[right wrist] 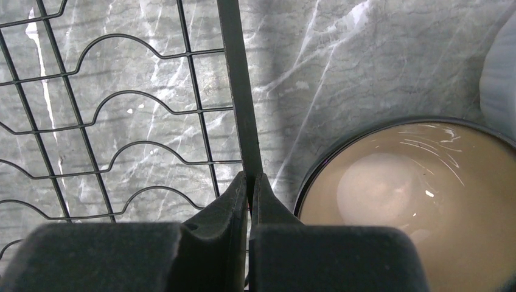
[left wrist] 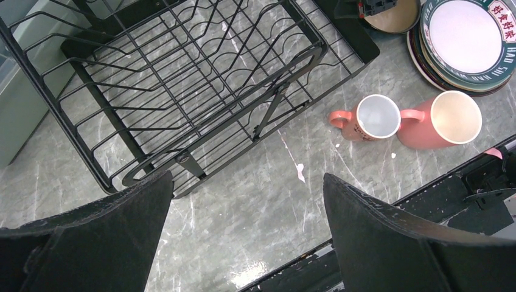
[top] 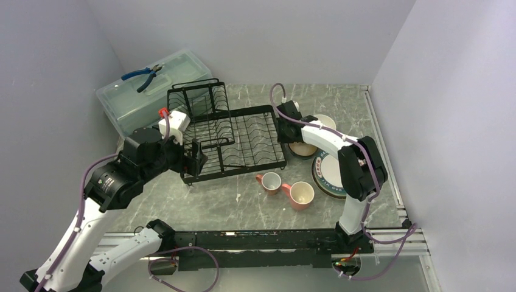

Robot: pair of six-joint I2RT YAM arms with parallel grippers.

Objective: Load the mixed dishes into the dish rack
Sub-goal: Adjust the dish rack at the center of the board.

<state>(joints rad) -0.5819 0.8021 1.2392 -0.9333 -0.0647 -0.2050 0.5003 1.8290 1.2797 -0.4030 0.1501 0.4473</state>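
Note:
The black wire dish rack [top: 237,137] stands mid-table with nothing in it. My right gripper [top: 282,134] is shut on the rack's right rim bar [right wrist: 238,91], fingers pinched together [right wrist: 249,182]. My left gripper [top: 198,159] is open and empty above the rack's front left corner [left wrist: 246,176]; the rack fills that view's upper left [left wrist: 182,79]. Two pink mugs [top: 271,182] [top: 301,194] stand upright in front of the rack, also in the left wrist view [left wrist: 377,117] [left wrist: 453,118]. A plate stack topped by the white plate with the teal lettered rim [top: 328,173] [left wrist: 468,39] lies to the right. A beige bowl [top: 302,148] [right wrist: 414,201] sits beside the gripped rim.
A translucent pale green lidded box [top: 152,91] with blue pliers [top: 143,76] on it stands at the back left, touching the rack's raised back section [top: 198,97]. A white bowl [top: 325,121] sits behind the beige one. Walls close both sides; a rail runs along the near edge [top: 255,240].

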